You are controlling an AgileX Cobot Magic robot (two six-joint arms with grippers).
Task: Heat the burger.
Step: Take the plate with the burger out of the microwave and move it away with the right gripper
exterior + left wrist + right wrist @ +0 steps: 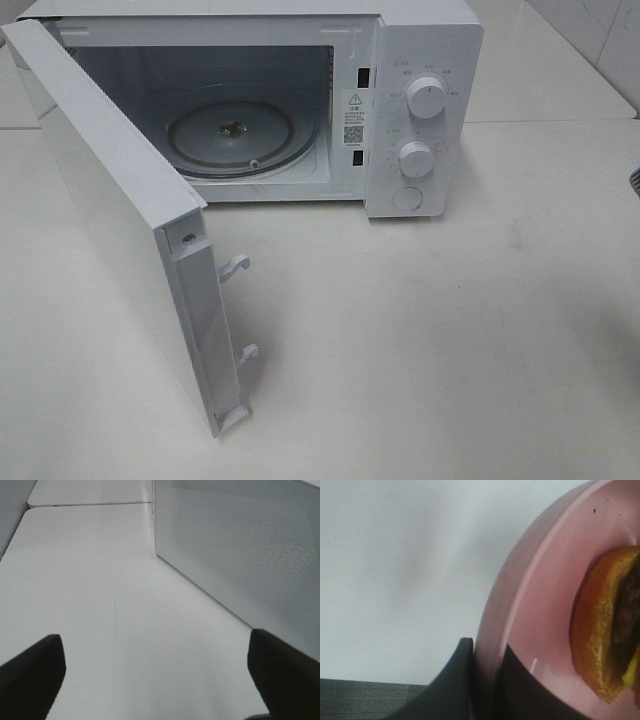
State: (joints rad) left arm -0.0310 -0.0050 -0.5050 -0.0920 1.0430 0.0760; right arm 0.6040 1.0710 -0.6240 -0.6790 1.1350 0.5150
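white boxy microwave [420,110] far on white table [450,330], door [130,220] swung wide toward near left, round glass turntable [243,137] bare inside. left gripper [157,675] spread apart, holding nothing, beside perforated door panel. right gripper [482,680] clamped on rim of pink round plate [540,605]; golden-brown burger [605,630] resting on that plate.

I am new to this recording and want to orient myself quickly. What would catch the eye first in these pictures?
First, the white microwave at the back of the table, its door swung wide open toward the front left and its glass turntable bare. Next, in the right wrist view, the right gripper is pinching the rim of a pink plate carrying the burger. The left gripper is open and holds nothing, beside the door.
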